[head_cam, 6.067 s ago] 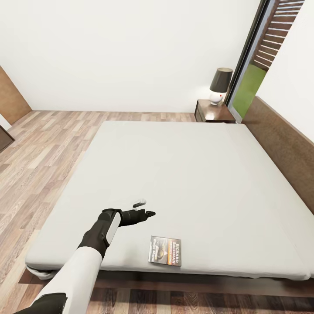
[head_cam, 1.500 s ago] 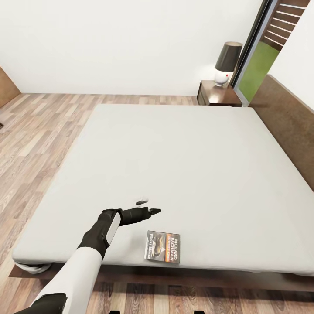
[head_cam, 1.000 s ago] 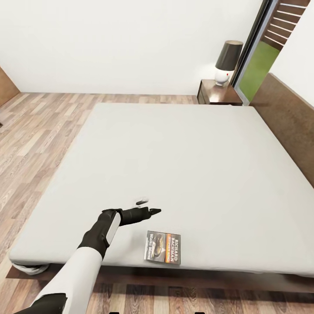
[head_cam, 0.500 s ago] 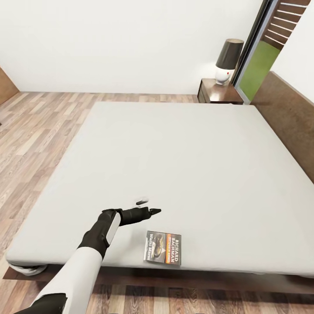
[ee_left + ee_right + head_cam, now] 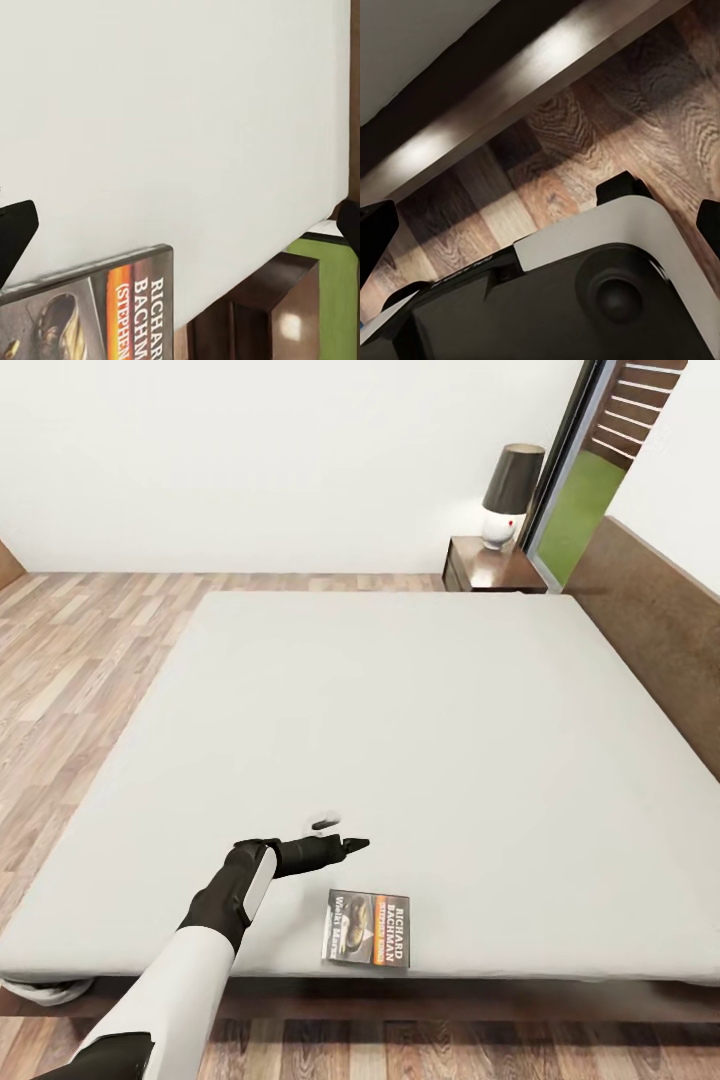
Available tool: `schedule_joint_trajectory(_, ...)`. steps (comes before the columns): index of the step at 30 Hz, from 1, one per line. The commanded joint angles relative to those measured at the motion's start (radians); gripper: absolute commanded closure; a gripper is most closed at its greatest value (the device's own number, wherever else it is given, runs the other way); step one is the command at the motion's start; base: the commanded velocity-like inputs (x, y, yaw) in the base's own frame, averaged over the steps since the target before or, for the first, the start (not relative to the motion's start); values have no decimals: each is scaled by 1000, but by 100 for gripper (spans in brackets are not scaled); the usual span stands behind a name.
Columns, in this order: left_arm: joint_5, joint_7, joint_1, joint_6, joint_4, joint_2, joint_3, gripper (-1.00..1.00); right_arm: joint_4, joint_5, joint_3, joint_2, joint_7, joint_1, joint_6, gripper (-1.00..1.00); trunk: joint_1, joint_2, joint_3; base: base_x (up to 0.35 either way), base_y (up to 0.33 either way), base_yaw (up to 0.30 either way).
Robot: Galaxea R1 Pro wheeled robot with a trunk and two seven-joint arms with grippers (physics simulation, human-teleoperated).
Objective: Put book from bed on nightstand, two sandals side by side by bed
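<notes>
the left hand [image 5: 335, 836] hovered over the near part of the bed [image 5: 420, 740], its two fingers spread apart with nothing between them. in the left wrist view both dark fingertips [image 5: 15, 232] sat at opposite edges of the frame, wide apart, with the grey mattress between them.

the book [image 5: 367, 942] lay flat on the mattress close to the bed's near edge, just beside the left hand and a little nearer the robot, not touching it. its cover faced up, white lettering and an orange band visible. in the left wrist view the book [image 5: 97, 307] showed near one fingertip.

the nightstand [image 5: 490, 567] stood at the far corner of the bed beside the headboard [image 5: 650, 630], well apart from the book, carrying a lamp [image 5: 508, 495] with a dark shade.

the right hand [image 5: 540, 225] hung low by the bed's dark frame [image 5: 472, 82] over the wood floor [image 5: 585, 142], its fingertips wide apart and empty, above the robot's base [image 5: 585, 292].
</notes>
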Motion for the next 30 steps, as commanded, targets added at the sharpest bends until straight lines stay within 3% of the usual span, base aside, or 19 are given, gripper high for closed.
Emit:
schedule_joint_trajectory(1, 5, -1, -1, 9, 0, -1, 5, -100, 3, 3, -8, -1, 6, -1, -4, -100, 4, -8, -4, 0, 0, -12)
schedule_joint_trajectory(30, 6, -1, -1, 9, 0, -1, 5, -100, 3, 3, -8, -1, 6, -1, -4, -100, 115, -211, -95, 0, 0, -1)
